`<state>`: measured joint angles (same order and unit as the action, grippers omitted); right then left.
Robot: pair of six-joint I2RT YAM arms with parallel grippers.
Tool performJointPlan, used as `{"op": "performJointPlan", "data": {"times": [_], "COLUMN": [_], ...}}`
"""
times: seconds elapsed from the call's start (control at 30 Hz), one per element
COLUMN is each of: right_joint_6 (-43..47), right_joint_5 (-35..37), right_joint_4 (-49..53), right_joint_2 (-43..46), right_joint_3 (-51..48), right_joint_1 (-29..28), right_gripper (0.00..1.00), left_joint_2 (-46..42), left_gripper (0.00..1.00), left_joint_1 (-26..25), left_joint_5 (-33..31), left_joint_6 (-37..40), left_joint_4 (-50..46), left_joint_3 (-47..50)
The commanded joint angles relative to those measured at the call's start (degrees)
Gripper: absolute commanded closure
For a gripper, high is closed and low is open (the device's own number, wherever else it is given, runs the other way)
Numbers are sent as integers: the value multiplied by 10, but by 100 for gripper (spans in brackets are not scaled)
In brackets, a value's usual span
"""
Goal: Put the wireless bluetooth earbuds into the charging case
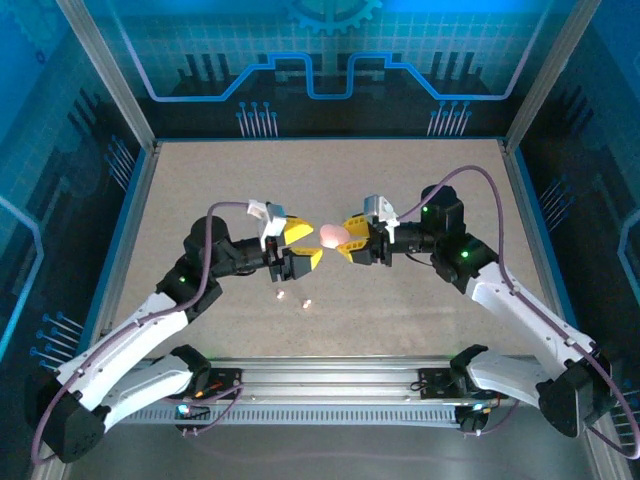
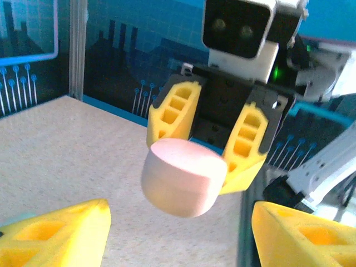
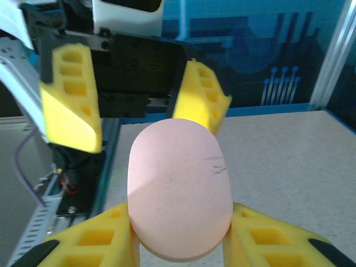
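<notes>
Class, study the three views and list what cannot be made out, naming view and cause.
1. Both wrist views: whether anything sits inside the pink case; its shell hides the inside.
2. Top view: the tiny pale pieces on the table, too small to identify.
3. Right wrist view: the right pincer, finger bases cut off by the bottom edge.
4. Left wrist view: the left pincer, fingers mostly cut off by the bottom edge.

Two pale specks (image 1: 281,295) on the table (image 1: 400,180), too small to name! Left gripper (image 1: 306,246) fingers (image 2: 55,236) run off the wrist view's bottom edge; pink case (image 2: 181,181) hides the right gripper (image 1: 350,245) fingertips.
</notes>
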<state>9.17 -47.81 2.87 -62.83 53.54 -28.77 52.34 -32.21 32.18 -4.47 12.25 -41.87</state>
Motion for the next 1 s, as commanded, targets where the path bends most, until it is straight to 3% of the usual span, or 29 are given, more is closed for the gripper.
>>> {"op": "performJointPlan", "data": {"times": [0.0,0.17,0.97], "right_joint_6": [11,-7,-1], "right_joint_5": [-68,-76,-51], "right_joint_4": [54,39,7], "right_joint_2": [-9,-19,-19], "right_joint_3": [31,37,17], "right_joint_1": [7,6,-8], "right_gripper": [63,63,63], "left_joint_2": [-7,-4,40], "left_gripper": [31,32,41], "left_joint_1": [-2,-12,-39], "left_joint_5": [31,39,56], "left_joint_6": [133,125,100], "left_joint_4": [-21,19,-16], "left_joint_3": [-1,5,-43]}}
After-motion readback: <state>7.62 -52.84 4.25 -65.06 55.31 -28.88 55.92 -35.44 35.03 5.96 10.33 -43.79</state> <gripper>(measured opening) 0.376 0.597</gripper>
